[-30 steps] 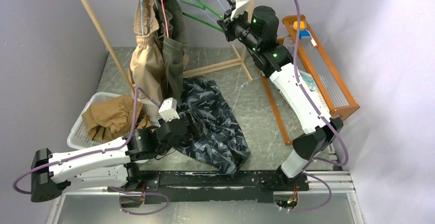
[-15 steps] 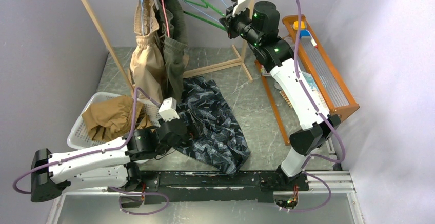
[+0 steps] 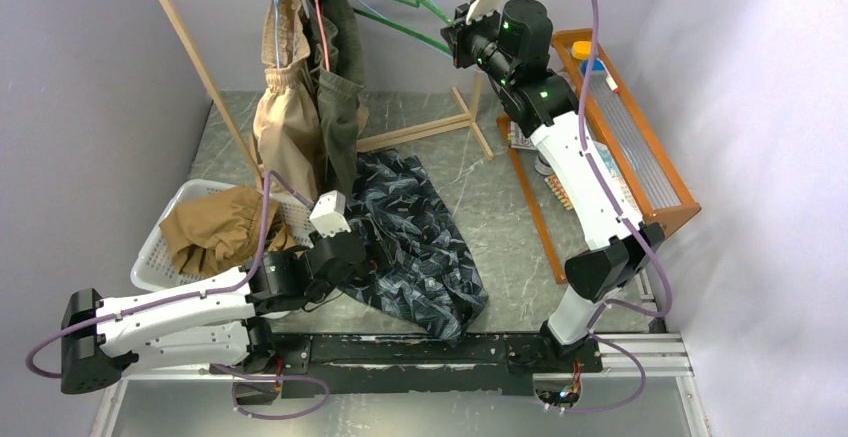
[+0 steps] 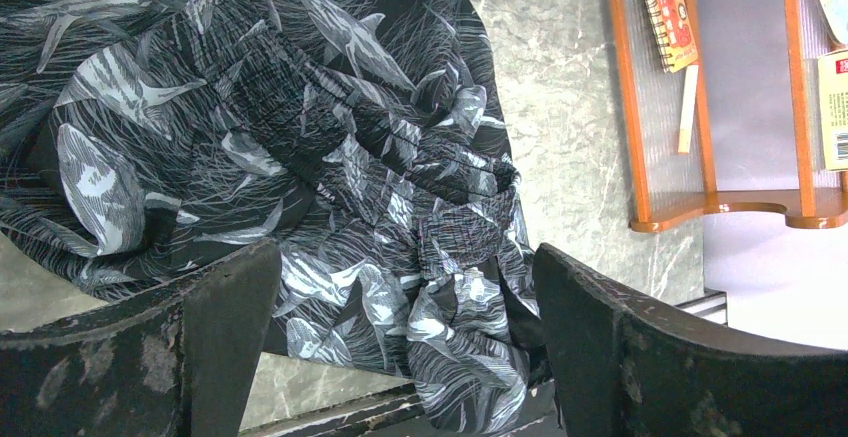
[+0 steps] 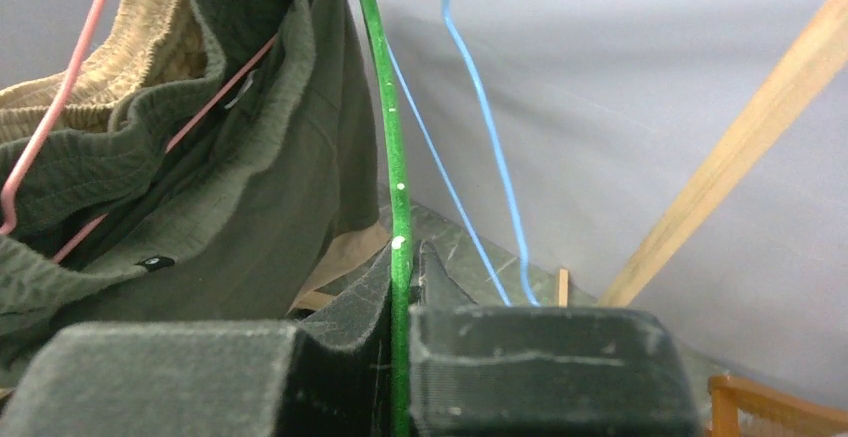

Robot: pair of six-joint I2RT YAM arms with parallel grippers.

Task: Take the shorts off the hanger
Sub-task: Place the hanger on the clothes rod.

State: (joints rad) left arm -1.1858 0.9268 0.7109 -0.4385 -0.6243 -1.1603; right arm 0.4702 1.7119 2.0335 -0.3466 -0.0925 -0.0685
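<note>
Dark patterned shorts (image 3: 415, 242) lie crumpled on the table, and they fill the left wrist view (image 4: 330, 157). My left gripper (image 3: 375, 247) hovers over their left edge, open, with its fingers either side of the bunched fabric (image 4: 405, 277) and nothing gripped. Beige shorts (image 3: 283, 122) and olive shorts (image 3: 340, 107) hang from the rack on wire hangers. Tan brown shorts (image 3: 215, 227) sit in the basket. High at the back, my right gripper (image 3: 452, 42) is shut on a bare green hanger (image 3: 395, 7). Its thin bar (image 5: 392, 137) is pinched between the pads (image 5: 403, 257).
A wooden rack (image 3: 200, 67) stands at the back left, with a white basket (image 3: 160, 242) below it. An orange wooden shelf (image 3: 640, 157) holding small items runs along the right. A blue wire hanger (image 5: 480, 157) and a pink one (image 5: 60, 137) hang near the green hanger.
My right arm has carried the green hanger a little to the right, away from the hanging shorts. The left arm and the patterned shorts have not moved.
</note>
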